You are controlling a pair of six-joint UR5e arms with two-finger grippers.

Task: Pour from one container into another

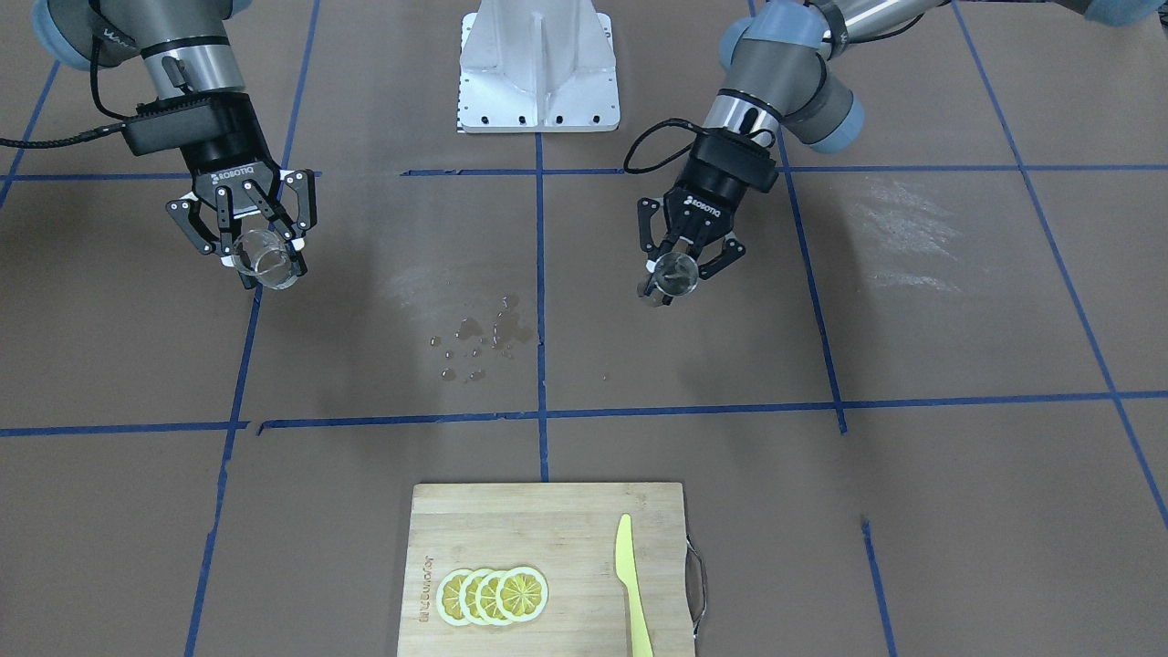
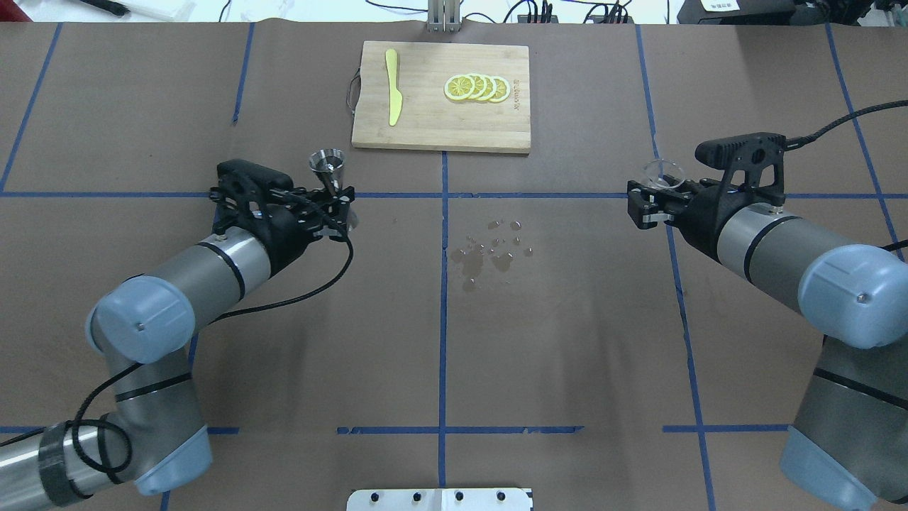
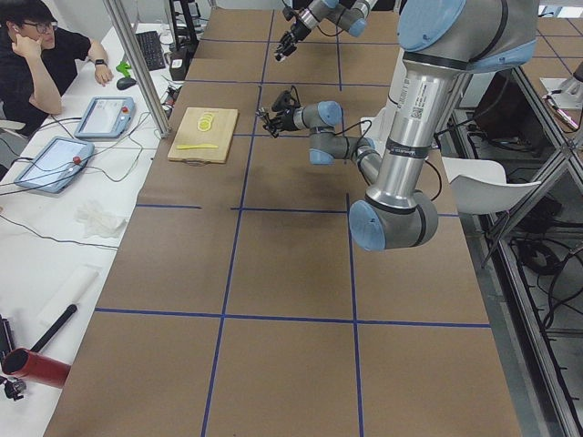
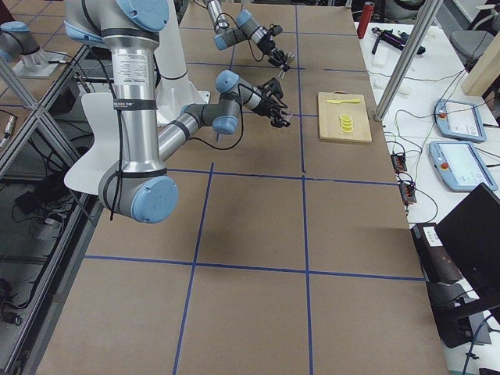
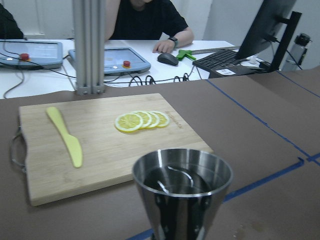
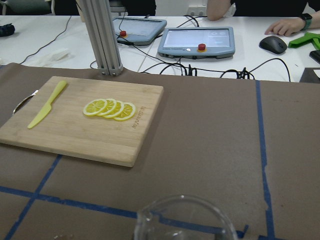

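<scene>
My left gripper (image 1: 680, 269) (image 2: 335, 202) is shut on the silver hourglass jigger (image 1: 675, 274) (image 2: 328, 169), which stands upright above the table. The left wrist view looks down into the jigger's (image 5: 182, 187) upper cone, where some liquid shows. My right gripper (image 1: 260, 242) (image 2: 656, 199) is shut on the small clear glass cup (image 1: 262, 257) (image 2: 664, 175), also upright. In the right wrist view only the cup's rim (image 6: 185, 220) shows at the bottom edge. The two containers are far apart, on opposite sides of the table.
Spilled drops (image 1: 479, 338) (image 2: 493, 248) lie on the brown table between the arms. A wooden cutting board (image 1: 547, 566) (image 2: 441, 117) holds lemon slices (image 1: 493, 595) (image 2: 477, 88) and a yellow knife (image 1: 632, 584) (image 2: 393, 96). The white robot base (image 1: 538, 68) stands at the robot side.
</scene>
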